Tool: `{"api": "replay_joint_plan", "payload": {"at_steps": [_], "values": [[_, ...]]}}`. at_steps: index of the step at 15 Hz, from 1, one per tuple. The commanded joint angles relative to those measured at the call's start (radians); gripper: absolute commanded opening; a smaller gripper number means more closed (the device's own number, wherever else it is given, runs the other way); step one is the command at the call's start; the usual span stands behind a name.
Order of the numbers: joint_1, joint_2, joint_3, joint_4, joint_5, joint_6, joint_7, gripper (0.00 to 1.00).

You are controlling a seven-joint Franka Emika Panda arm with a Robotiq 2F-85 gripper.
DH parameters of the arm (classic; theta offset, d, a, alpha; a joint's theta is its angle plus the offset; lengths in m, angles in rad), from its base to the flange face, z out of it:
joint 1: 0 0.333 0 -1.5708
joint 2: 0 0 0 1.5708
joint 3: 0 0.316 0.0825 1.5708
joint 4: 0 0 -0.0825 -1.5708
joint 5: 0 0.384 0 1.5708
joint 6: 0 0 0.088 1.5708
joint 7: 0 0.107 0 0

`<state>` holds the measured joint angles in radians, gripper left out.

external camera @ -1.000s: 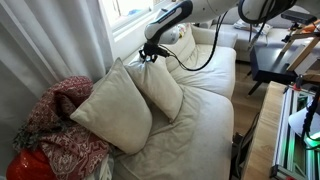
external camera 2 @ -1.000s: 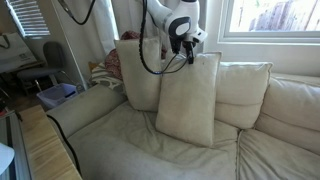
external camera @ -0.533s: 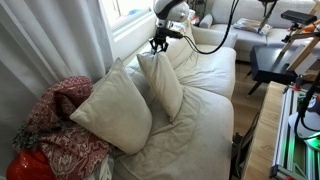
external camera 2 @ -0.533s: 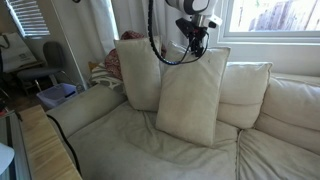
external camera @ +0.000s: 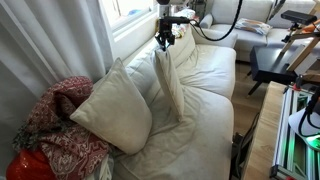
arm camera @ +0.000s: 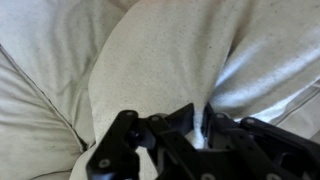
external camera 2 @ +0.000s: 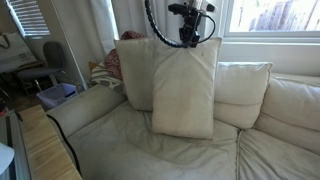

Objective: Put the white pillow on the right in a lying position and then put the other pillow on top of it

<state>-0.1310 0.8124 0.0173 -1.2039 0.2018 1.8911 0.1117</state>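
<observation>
Two cream-white pillows are on the beige sofa. My gripper (external camera: 164,40) (external camera 2: 189,40) is shut on the top edge of the right pillow (external camera 2: 184,88) (external camera: 169,80) and holds it lifted, hanging upright with its lower edge near the seat. In the wrist view the jaws (arm camera: 196,128) pinch a fold of the pillow fabric (arm camera: 160,60). The other pillow (external camera: 112,105) (external camera 2: 136,70) leans upright against the sofa's armrest end, partly behind the held one.
The sofa seat (external camera 2: 120,145) (external camera: 200,125) lies in front of the pillows. A red patterned blanket (external camera: 60,125) is piled on the armrest. A window (external camera 2: 270,20) is behind the backrest. A desk edge (external camera: 275,130) stands beside the sofa.
The gripper rose and shifted away from the backrest with the pillow's top edge in it. The pillow went from leaning to hanging straight, lifted higher.
</observation>
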Motion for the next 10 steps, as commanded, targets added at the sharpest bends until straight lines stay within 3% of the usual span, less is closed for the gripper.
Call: {"api": "replay_joint_plan", "payload": {"at_steps": [1, 6, 10], "values": [[0.035, -0.114, -0.028, -0.074, -0.062, -0.072, -0.028, 0.02], [0.073, -0.147, -0.052, -0.065, -0.145, -0.146, -0.016, 0.02], [0.065, -0.100, -0.037, -0.031, -0.112, -0.115, -0.017, 0.07]]}}
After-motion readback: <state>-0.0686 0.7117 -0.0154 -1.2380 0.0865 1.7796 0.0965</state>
